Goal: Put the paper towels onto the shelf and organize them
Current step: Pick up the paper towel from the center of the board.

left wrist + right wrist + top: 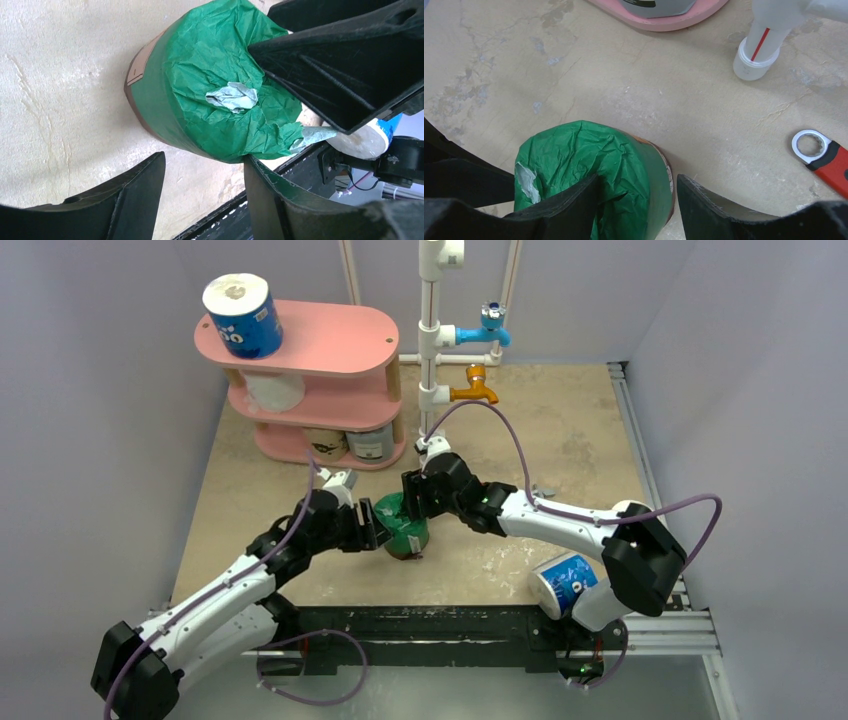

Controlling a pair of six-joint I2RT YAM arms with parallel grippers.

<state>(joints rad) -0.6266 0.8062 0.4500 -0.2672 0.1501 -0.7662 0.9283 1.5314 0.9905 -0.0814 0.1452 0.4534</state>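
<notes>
A green-wrapped paper towel roll (405,527) sits tilted on the table between both arms, its brown base showing. My right gripper (638,180) is open astride its wall. One finger (574,200) dents the crumpled top and the other stands just outside with a narrow gap. My left gripper (205,157) is open beside the roll (200,90), one fingertip (250,162) touching the wrapper. The pink shelf (330,340) holds a blue roll (243,315) on top, a white roll (275,390) in the middle, and brown (325,443) and grey (371,443) rolls at the bottom. Another blue roll (565,583) lies by the right arm's base.
A white pipe frame (430,340) with a blue tap (490,328) and an orange tap (474,390) stands right of the shelf; its foot (754,62) is near my right gripper. A red-handled wrench (824,160) lies on the table to the right. Grey walls enclose the table.
</notes>
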